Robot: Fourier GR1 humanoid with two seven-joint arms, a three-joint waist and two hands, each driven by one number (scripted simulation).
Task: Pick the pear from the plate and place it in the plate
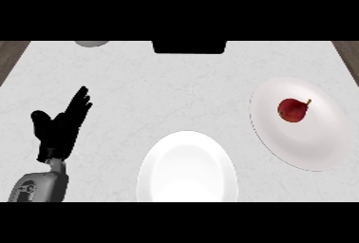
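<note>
A dark red pear with a short stem lies near the middle of a flat white plate at the right of the counter. A second white plate, bare, sits at the front centre. My left hand shows at the left with straight fingers pointing away, open and holding nothing, far from both plates. The right hand is out of the picture.
The counter top is pale marble. A black block stands at the back centre edge. A grey round object is partly visible at the back left. Dark wood floor shows at both back corners.
</note>
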